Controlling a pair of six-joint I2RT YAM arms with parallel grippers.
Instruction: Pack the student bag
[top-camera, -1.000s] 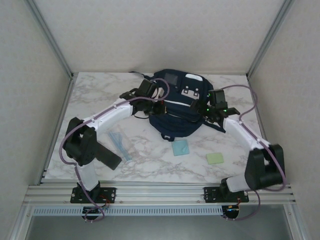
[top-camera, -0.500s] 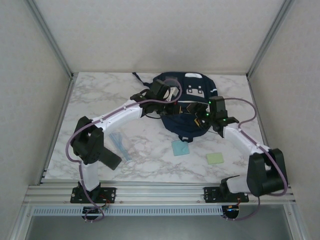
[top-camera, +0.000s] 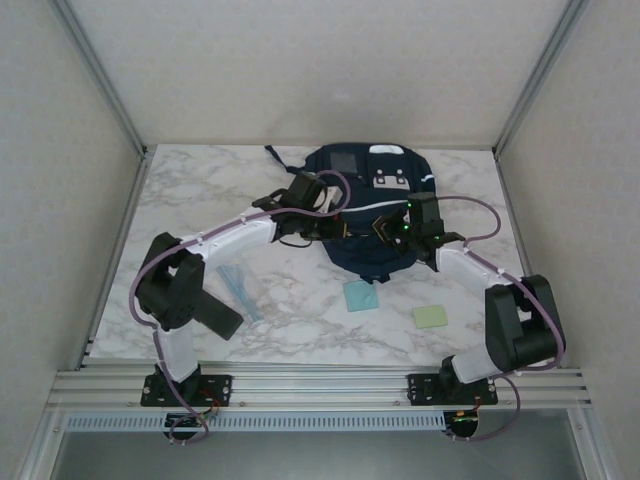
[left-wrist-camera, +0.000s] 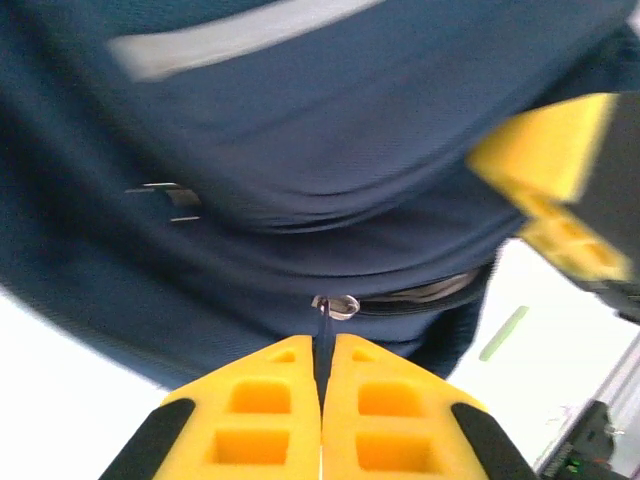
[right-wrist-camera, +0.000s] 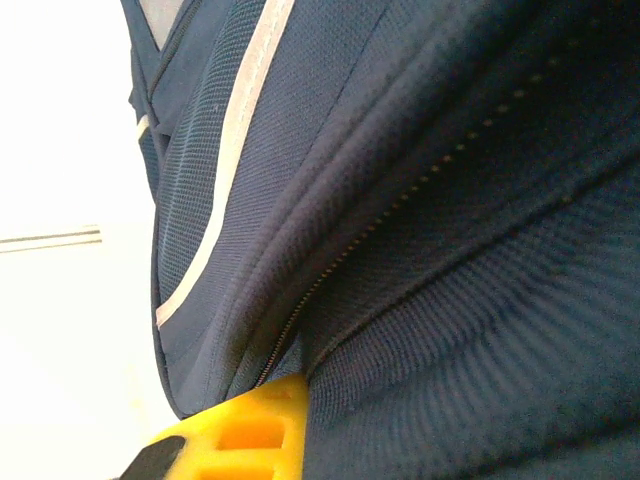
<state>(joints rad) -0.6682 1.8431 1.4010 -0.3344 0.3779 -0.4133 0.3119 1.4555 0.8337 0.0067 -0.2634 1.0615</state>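
While I watch from above, the student bag (top-camera: 372, 195) lies flat on the marble table (top-camera: 200, 190) at the upper centre of the frame, its grey patch and white buckle patch toward the top edge. Both arms reach in to its lower half. My left tool (top-camera: 335, 225) sits on the bag's left side and my right tool (top-camera: 385, 228) on its right, the two near each other.

Through the left wrist camera, the left tool (left-wrist-camera: 322, 345) is at the bottom centre with its yellow fingers (left-wrist-camera: 260, 410) pressed together, clamped on the zip pull (left-wrist-camera: 333, 305). The pull's metal ring shows just above the fingertips. Navy cloth spreads across the frame, with a white stripe (left-wrist-camera: 230, 40) at the upper left.

Through the right wrist camera, one yellow finger (right-wrist-camera: 255, 425) shows at the bottom left, touching the bag's cloth just below the zip line (right-wrist-camera: 330, 270), which runs diagonally up to the right. That tool is closed on the bag's fabric, and the cloth hides its second finger.

Lower in the overhead frame, apart from the bag, lie a clear packet (top-camera: 240, 285) at the left, a teal square (top-camera: 361, 296) at the centre and a green pad (top-camera: 432, 316) at the right.
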